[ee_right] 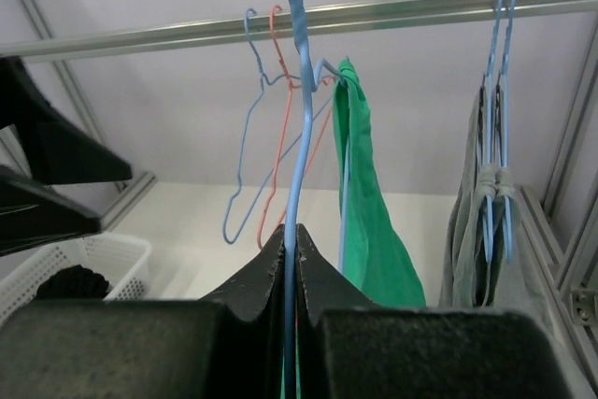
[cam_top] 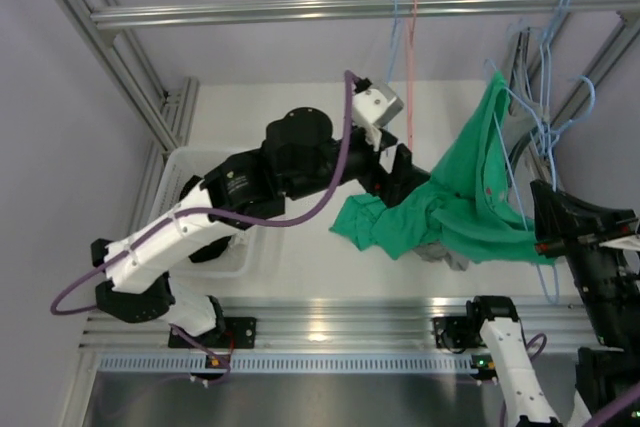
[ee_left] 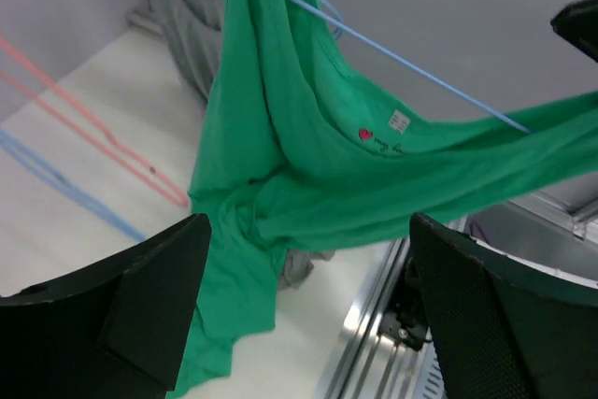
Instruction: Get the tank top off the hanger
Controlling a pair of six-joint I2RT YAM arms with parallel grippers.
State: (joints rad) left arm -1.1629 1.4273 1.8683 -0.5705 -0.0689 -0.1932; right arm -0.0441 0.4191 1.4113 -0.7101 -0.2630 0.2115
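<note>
Hanging tank top is being faced by left gripper, jaws apart; blue hanger is being clamped by right gripper.

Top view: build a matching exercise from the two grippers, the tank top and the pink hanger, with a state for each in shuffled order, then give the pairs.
1. left gripper
2. right gripper
3. tank top
4. pink hanger

A. hanging bare from the rail
B. shut on the blue hanger
C. open
D. green, trailing onto the table

Pairs: 1-C, 2-B, 3-D, 4-A.
</note>
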